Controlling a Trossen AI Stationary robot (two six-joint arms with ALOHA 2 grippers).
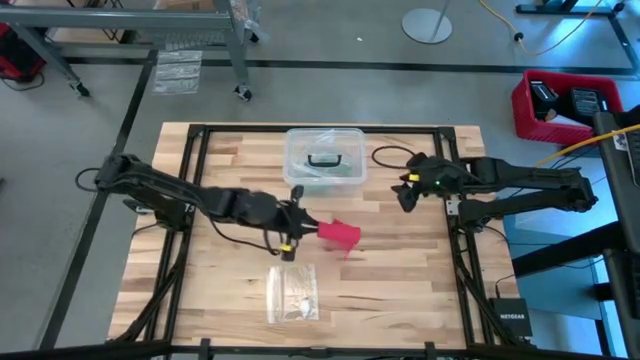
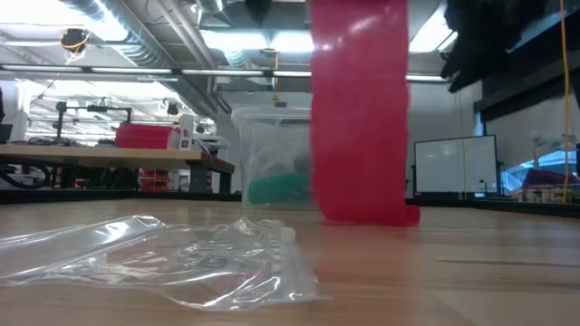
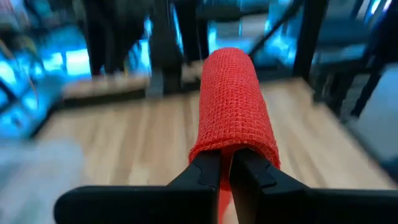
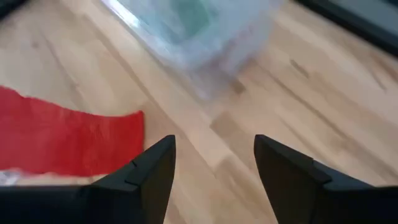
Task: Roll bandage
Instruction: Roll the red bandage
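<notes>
Your red mesh-fabric bandage [image 3: 233, 102] hangs as flat band, lower end touching wooden table [image 1: 400, 290]; left tool [image 3: 225, 163] clamped shut on its top; right tool [image 4: 214, 171] open, apart, near clear box [image 1: 322, 155]

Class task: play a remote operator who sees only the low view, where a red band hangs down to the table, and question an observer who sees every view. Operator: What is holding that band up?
Observer: The left gripper is shut on the bandage, pinching its upper end between the fingers.
Operator: Where is the other arm?
Observer: The right gripper hovers open over the table, to the right of the clear plastic box, holding nothing.
Operator: Does the bandage's free end touch the wood?
Observer: Yes. In the right wrist view the red strip hangs down to the boards, to the left of the open fingers.
</notes>
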